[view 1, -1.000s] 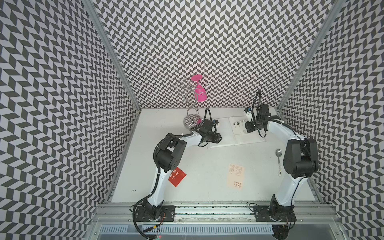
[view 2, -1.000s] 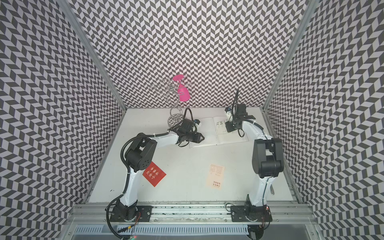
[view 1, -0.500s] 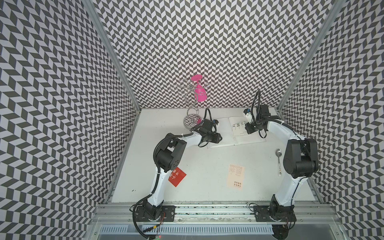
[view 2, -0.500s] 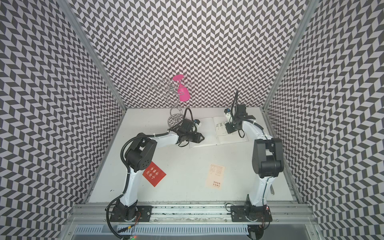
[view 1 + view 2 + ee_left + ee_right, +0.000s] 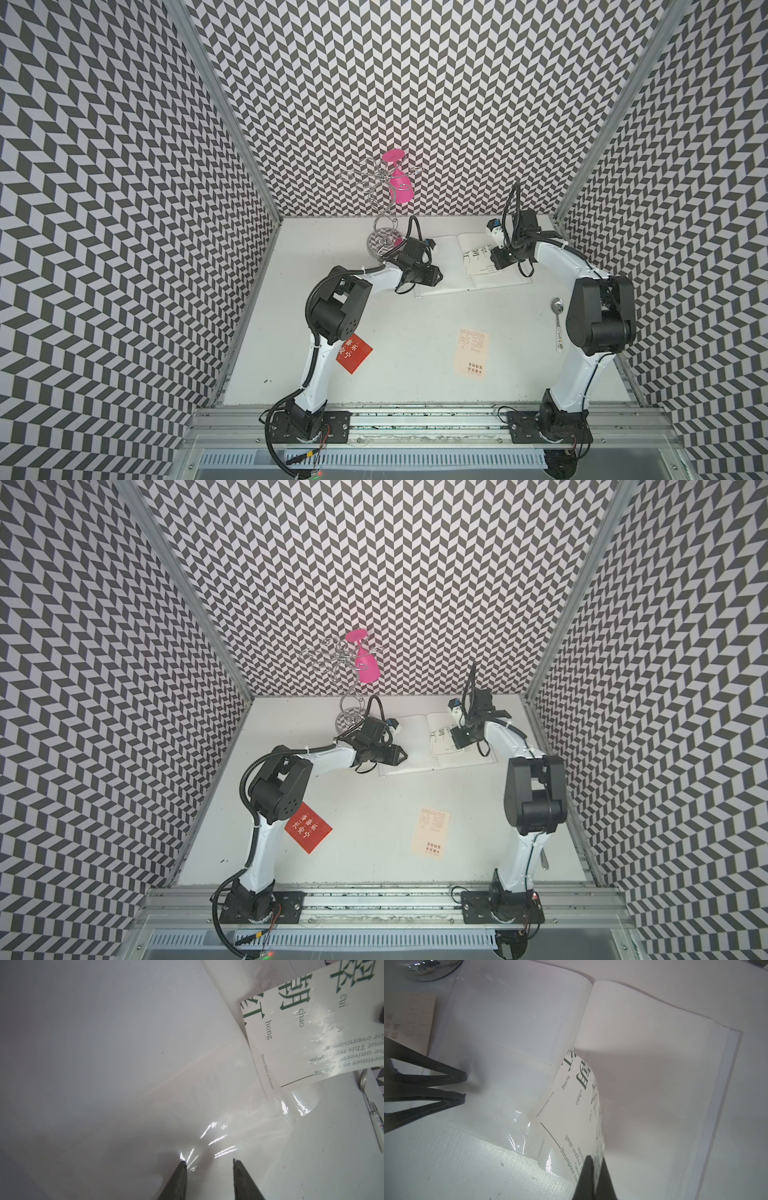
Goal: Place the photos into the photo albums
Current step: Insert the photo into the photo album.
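Right wrist view: my right gripper [image 5: 595,1160] is clamped tight on the white card [image 5: 571,1105], at its small-English-print end. Card bows upward. Its long axis runs from my fingertips toward the spine of the photo album [image 5: 654,1064], with the big green characters in a row along its back long edge. Album lies open and flat at the back of the table [image 5: 395,324], with both pages white and the spine running roughly front to back. Card sits over the right page near the fold. Shiny film shows over part of the card, and I cannot tell if it is inside a pocket.

My left gripper [image 5: 209,1161] is partly open with a clear gap between the tips. Both tips are down on the wrinkled clear sleeve [image 5: 218,1126] of the left page, and I see nothing held between them.

Top view: red card [image 5: 355,353] lies flat front-left, turned diagonally, partly under my left arm. Cream card [image 5: 471,353] lies flat front-centre, long axis near front to back. Both are well apart from the album. Spoon [image 5: 559,328] lies by my right arm. Wire rack [image 5: 382,208] stands at the back by the album's left page, with a pink glass [image 5: 401,187] hanging upside down on it.
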Robot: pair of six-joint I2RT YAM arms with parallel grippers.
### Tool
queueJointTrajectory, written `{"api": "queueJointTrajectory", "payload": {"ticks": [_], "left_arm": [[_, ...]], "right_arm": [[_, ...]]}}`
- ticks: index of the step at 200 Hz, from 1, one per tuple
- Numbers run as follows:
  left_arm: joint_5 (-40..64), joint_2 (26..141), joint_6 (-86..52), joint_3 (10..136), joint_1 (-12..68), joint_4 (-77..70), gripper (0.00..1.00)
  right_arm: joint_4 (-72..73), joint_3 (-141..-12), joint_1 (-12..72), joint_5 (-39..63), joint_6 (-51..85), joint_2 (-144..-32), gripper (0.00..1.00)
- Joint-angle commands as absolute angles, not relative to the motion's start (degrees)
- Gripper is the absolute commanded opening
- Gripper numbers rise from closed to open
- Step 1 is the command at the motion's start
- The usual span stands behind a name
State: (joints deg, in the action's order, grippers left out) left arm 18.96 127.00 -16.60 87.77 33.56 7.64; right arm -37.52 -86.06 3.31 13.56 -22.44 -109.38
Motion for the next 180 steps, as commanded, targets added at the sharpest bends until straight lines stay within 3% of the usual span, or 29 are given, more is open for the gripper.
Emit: {"api": "queueJointTrajectory", "payload": {"ticks": [1,42,82,130,180], "left_arm": [[16.8,128.0,-17.7,85.6,32.7,15.3,0.39],[17.1,127.8,-17.8,85.7,32.8,15.2,0.39],[17.5,127.4,-17.9,85.8,32.8,15.2,0.39],[17.8,127.5,-18.1,85.9,32.8,15.0,0.39],[17.8,127.4,-18.0,85.8,32.8,14.9,0.39]], "right_arm": [[-40.1,-89.2,2.9,12.8,-22.3,-112.7,0.00],[-40.7,-90.7,2.2,16.7,-21.1,-115.6,0.22],[-38.9,-90.3,-0.4,22.0,-17.6,-116.0,0.32],[-34.0,-87.1,-4.6,32.6,-12.9,-115.5,0.32],[-27.5,-82.0,-7.3,43.9,-10.6,-116.3,0.13]]}}
